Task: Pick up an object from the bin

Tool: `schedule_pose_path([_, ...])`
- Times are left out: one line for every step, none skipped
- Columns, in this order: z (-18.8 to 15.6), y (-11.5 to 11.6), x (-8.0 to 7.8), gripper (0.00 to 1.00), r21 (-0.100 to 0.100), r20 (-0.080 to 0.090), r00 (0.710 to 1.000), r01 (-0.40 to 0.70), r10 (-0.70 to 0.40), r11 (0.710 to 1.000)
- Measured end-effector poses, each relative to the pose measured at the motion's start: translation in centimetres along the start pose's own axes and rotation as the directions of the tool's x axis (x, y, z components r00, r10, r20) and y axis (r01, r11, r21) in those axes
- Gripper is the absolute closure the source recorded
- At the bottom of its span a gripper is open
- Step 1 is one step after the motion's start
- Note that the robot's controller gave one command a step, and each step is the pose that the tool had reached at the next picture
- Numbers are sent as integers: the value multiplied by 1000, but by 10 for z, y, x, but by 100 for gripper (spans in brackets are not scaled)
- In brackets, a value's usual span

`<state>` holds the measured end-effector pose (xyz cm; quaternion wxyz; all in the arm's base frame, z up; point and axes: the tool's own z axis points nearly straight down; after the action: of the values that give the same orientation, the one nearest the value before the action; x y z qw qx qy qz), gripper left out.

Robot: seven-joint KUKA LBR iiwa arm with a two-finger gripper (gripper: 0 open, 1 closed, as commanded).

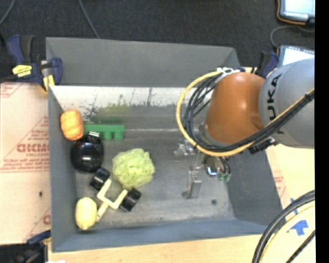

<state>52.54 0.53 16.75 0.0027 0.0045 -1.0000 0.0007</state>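
Grey metal is the material of the bin [153, 64], by which most of the camera view is taken up; its floor is lightly scratched and stained. From the right the arm [288, 100] is reached in over the rim, and its wrist is covered by a rounded orange cover [236, 108], around which yellow and black cables [182, 111] are looped. Below this cover the gripper [193, 186] is seen, low over a bare part of the floor in the right half of the bin. How far it is open cannot be told, and nothing can be made out in its grasp.

All the loose things are gathered in the left half, well apart from the gripper. The nearest one is a pale green crumpled ball [133, 167], placed near the middle of the floor. To its left a shiny black round object [86, 154] is found, and just behind that a bright green block [104, 131] is laid along the foot of the back wall. In front of the ball a small toy with a cream frame and black wheels [112, 193] is lying — one wheel close to the ball. An orange ribbed thing [71, 125], shaped like a little pumpkin, is set beside the block at the left wall, and a yellow lemon-like piece [86, 212] is placed in the front left corner — touching the toy's frame.
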Motion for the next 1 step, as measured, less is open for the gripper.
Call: schedule_pose_path([-4, 0, -2, 0, 0, 8, 1000, 0, 0, 1000])
